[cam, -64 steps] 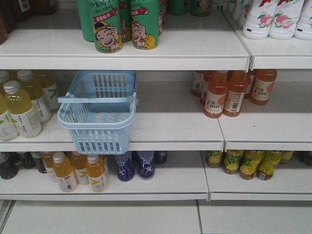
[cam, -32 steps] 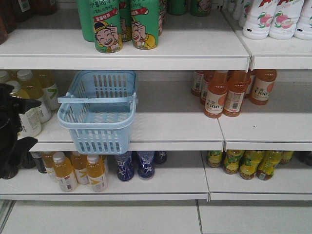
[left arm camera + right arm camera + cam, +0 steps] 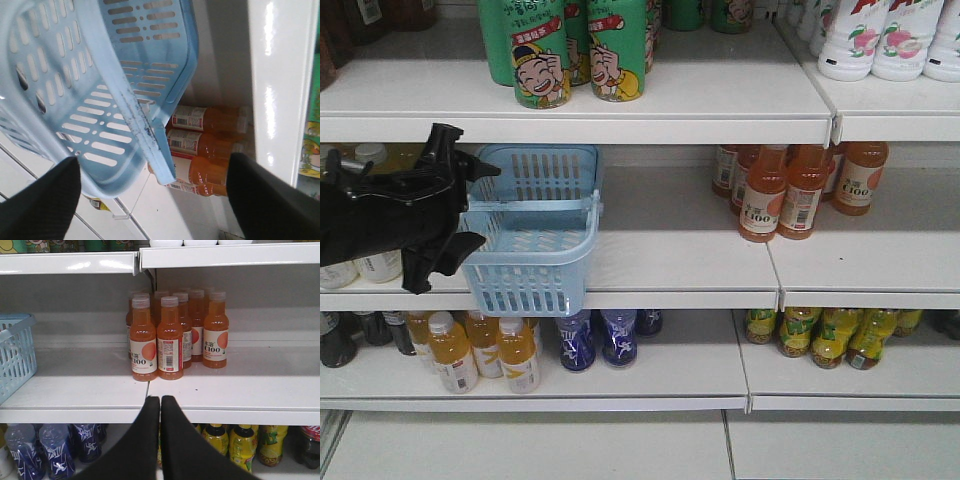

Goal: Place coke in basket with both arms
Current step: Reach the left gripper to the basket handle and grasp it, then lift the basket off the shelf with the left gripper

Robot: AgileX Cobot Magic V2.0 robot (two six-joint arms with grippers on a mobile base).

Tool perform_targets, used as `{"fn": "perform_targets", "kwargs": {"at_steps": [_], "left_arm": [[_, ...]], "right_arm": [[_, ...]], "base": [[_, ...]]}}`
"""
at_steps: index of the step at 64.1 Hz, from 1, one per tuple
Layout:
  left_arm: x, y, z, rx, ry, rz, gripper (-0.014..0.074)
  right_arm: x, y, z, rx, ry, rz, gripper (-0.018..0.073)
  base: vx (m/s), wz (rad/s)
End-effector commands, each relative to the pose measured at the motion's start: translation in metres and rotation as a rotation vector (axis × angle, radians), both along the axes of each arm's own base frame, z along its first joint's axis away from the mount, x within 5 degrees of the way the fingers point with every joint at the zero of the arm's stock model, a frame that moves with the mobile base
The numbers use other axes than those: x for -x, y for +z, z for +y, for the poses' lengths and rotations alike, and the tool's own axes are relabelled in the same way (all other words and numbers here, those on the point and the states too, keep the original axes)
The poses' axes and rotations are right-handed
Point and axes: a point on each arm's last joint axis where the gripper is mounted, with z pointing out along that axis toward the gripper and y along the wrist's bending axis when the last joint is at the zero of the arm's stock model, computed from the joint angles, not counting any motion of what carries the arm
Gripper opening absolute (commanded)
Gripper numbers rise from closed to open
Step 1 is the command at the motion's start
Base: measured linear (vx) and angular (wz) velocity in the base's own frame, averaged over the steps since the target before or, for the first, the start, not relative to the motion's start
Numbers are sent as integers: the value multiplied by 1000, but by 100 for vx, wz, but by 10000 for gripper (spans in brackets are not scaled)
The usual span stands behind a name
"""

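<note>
The light blue basket (image 3: 535, 235) stands on the middle shelf, overhanging its front edge, with its handle folded down across it. My left gripper (image 3: 485, 205) is open at the basket's left side, its black fingers above and below the handle's left end. In the left wrist view the basket (image 3: 90, 100) fills the upper left, and its handle (image 3: 145, 135) runs down between the two spread fingertips (image 3: 42, 200). My right gripper (image 3: 160, 401) is shut and empty, in front of the middle shelf's edge. The basket's corner (image 3: 15, 355) shows at the left there. The coke shows at the lower right of the right wrist view.
Orange C100 bottles (image 3: 790, 190) stand on the middle shelf to the right; they also show in the right wrist view (image 3: 170, 335). Green cartoon bottles (image 3: 575, 50) stand on the top shelf. Yellow tea bottles (image 3: 480, 350) and blue bottles (image 3: 600, 338) stand below.
My left arm has come in from the left edge, down and to the right, and its open gripper now sits at the basket's handle. The basket has not moved.
</note>
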Motion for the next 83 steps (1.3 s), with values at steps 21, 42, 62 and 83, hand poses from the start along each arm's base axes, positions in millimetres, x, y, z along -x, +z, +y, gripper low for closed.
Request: {"fn": "perform_targets", "kwargs": {"at_steps": [21,42,62,83], "left_arm": [[-42,6,-16,35,21,-42,575],[-53,2,-16,6,38,-61,308],[-40,-2,-32,-20,-206,9,-8],[-1,41,-41,-136,-559,-139,-8]], "right_arm": [[0,6,-1,5,-8,-86,-10],[0,6,-1,5,-8,-86,-10],[0,6,-1,5,-8,-86,-10],[0,6,-1,5,-8,-86,-10]], "base": [[0,0],[0,0],[0,0],[0,0]]}}
